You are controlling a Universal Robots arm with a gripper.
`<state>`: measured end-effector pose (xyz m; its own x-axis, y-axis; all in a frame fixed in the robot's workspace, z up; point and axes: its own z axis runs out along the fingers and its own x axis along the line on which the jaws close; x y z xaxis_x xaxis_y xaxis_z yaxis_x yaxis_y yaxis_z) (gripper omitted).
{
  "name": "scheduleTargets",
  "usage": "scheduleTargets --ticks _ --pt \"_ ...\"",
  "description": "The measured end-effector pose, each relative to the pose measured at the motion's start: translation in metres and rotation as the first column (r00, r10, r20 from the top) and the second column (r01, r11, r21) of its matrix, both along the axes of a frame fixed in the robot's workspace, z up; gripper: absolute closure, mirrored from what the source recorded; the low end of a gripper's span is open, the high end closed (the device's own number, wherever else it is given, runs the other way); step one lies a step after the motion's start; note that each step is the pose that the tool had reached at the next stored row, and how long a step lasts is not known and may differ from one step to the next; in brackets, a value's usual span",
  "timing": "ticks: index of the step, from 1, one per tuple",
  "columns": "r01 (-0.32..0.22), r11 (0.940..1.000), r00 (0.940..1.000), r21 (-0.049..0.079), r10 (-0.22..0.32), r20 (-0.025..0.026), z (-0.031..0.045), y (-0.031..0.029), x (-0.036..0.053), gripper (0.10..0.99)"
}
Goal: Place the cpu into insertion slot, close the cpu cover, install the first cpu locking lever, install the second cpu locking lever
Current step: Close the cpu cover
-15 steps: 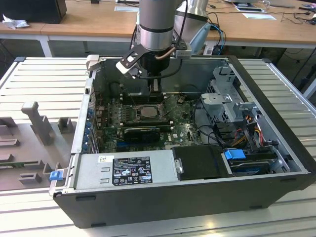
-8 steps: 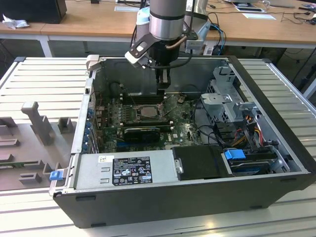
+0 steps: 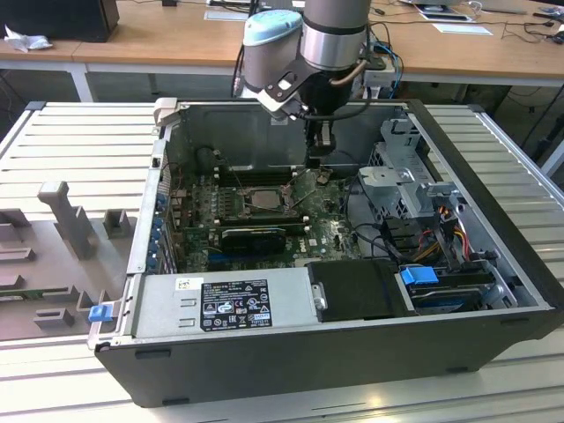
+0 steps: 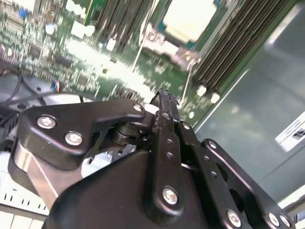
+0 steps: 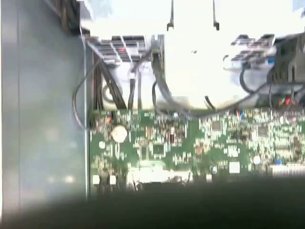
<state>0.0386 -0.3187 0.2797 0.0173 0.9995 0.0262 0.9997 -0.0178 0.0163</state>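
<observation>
One arm leans down into the open computer case [image 3: 264, 374], and its gripper [image 3: 319, 150] hangs above the green board [image 3: 330, 231], just to the exterior view's right of the socket [image 3: 227, 203]. In the second wrist view the gripper [image 4: 164, 99] has its fingers pressed together, with nothing that I can see between them. The chip [image 4: 190, 16] shows there as a pale square beyond the fingertips and looks to be lying flat in the socket. In the exterior view the chip [image 3: 256, 201] is the greyish middle inside the dark rim. At the socket's edge nearest the gripper a thin metal frame seems to stand tilted up, which I take for the cover [image 3: 304, 185] (I cannot be sure from this angle). By that reading the placing is done and closing the cover is the step in hand. To do it well, the joined fingertips should meet the cover near its free edge, not at the hinge. They should push it over slowly along its own arc, so that it drops square over the chip without nudging it. They should also keep off the chip's top and the rows of memory slots [image 4: 228, 43] close by.
</observation>
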Motion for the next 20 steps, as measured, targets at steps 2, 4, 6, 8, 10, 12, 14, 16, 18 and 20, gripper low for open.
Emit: scheduleTargets --ticks 2,4,6,8,10,12,14,16,18,20 --pt "0.000 1.0000 1.0000 0.000 0.000 0.0000 -0.0003 0.0000 0.0053 0.980" --pt "0.000 1.0000 1.0000 0.000 0.000 0.0000 -0.0021 0.0000 0.0111 0.980" --pt "0.000 1.0000 1.0000 0.000 0.000 0.0000 -0.0065 0.0000 0.0152 0.980" --pt "-0.001 1.0000 1.0000 0.000 0.001 0.0000 -0.0092 0.0000 0.0163 0.980" --pt "-0.008 1.0000 1.0000 0.000 0.008 0.0000 -0.0135 0.0000 0.0167 0.980" --pt "-0.013 0.9999 0.9999 0.000 0.013 0.0000 -0.0155 0.0000 0.0179 0.980" --pt "-0.014 0.9999 0.9999 0.000 0.014 -0.0001 -0.0165 0.0002 0.0202 0.980" --pt "-0.015 0.9999 0.9999 0.000 0.015 0.0000 -0.0176 0.0005 0.0235 0.980" --pt "-0.015 0.9999 0.9999 0.000 0.015 0.0000 -0.0199 0.0006 0.0252 0.980" --pt "-0.015 0.9999 0.9999 -0.001 0.015 0.0000 -0.0234 0.0007 0.0272 0.980"
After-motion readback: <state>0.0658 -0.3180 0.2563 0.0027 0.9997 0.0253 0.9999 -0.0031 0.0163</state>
